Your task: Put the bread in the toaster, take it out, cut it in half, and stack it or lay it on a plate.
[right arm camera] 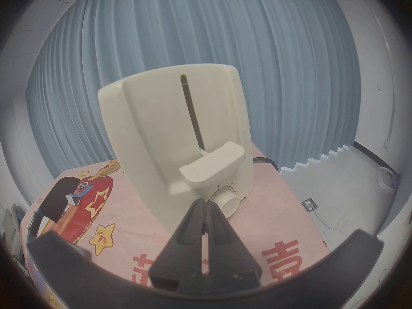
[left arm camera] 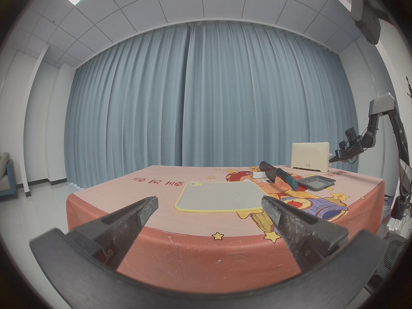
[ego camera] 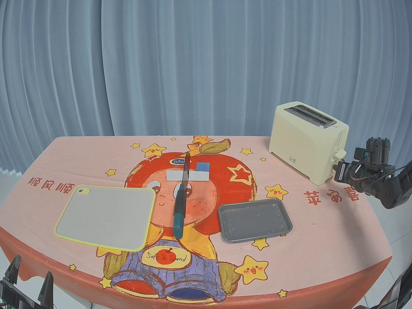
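The cream plastic toaster [ego camera: 307, 144] stands at the far right of the table. The head view takes in its two top slots, dark and crumb-speckled; whether bread sits in them cannot be told. The right wrist view gives its narrow end face close up [right arm camera: 171, 142]: a tall dark slit, the broad lever [right arm camera: 212, 166] low in that slit, and a round dial [right arm camera: 227, 202] under it.

The right gripper [right arm camera: 205, 204] is level with that end face, its black fingers pressed together, the tips just under the lever and in front of the dial; contact cannot be judged. From the head view it [ego camera: 337, 171] comes in sideways from beyond the table's right edge, forearm roughly horizontal.

Nearest the toaster, on its front-left side, lies a grey rectangular plate [ego camera: 255, 219] with a raised rim and a matt, lightly speckled floor. Farther left a knife [ego camera: 180, 202] with a teal handle lies with its blade propped on a small white and blue block [ego camera: 199, 175]. Farthest from the toaster lies a pale grey cutting board [ego camera: 105, 217] with a yellow-green edge and rounded corners.

The left gripper [left arm camera: 209, 203] hangs off the table's near edge, well away from the toaster, level, fingers wide apart. All rest on a pink cartoon-printed tablecloth [ego camera: 300, 254].
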Controlling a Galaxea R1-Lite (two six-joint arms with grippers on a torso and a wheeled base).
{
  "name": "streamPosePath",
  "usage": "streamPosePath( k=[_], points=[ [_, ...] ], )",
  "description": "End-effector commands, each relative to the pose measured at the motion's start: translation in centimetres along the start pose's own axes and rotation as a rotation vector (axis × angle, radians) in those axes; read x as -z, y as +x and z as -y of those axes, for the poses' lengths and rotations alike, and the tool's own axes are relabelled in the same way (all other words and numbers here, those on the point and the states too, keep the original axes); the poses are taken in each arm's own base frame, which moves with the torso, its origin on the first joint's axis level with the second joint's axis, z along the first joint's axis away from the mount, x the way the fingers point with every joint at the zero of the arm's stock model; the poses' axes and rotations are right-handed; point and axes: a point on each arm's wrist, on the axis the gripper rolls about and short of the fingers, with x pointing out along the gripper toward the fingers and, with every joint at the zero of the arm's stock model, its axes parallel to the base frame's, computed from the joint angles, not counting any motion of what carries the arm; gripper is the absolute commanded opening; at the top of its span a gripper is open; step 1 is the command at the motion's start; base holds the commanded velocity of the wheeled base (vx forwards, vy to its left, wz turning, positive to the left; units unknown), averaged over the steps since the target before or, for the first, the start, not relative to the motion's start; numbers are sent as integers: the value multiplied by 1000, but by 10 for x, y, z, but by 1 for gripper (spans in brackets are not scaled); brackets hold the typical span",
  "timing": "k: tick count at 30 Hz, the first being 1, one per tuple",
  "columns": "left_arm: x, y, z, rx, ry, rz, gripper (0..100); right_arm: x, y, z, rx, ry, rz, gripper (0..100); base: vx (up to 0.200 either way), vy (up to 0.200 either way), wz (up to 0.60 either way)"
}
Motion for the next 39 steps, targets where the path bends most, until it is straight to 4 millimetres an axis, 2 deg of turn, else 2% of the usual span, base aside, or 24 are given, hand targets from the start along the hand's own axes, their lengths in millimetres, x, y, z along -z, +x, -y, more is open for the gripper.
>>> streamPosePath(
  k=[1, 39],
  points=[
    [5, 0, 0, 0, 0, -1, 100, 3, 0, 0, 1, 0, -10, 0, 0, 0, 0],
    [5, 0, 0, 0, 0, -1, 100, 11, -2, 2, 9, 2, -38, 0, 0, 0, 0]
  ],
)
